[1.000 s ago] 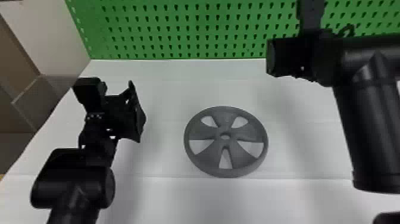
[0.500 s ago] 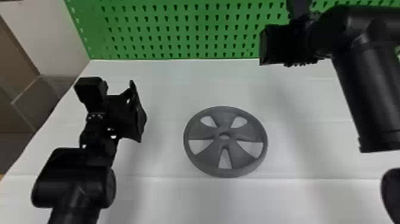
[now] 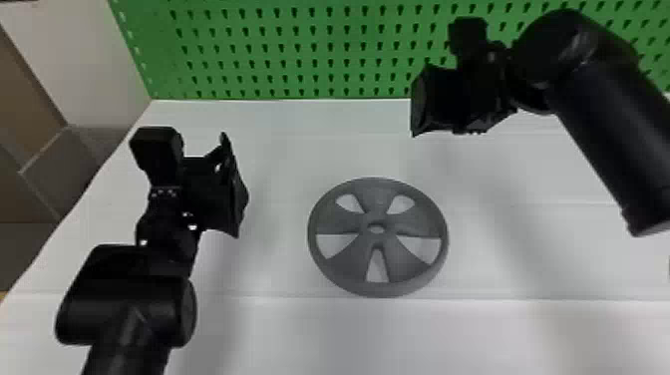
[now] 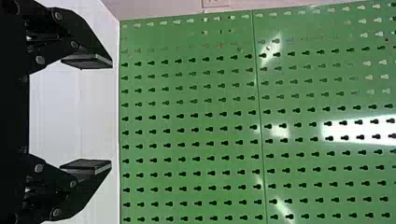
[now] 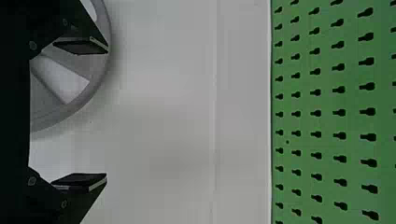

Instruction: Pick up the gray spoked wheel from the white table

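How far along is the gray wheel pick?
Done: no part of the pick that I can see; the gray spoked wheel lies flat on the white table, clear of both tools. In hand: nothing; the left tool and right tool are both open and empty. Remaining: bring a tool to the wheel, grip it, lift it off the table.

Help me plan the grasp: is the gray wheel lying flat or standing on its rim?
Lying flat: the gray wheel has its spoked face up and rests on the white table.
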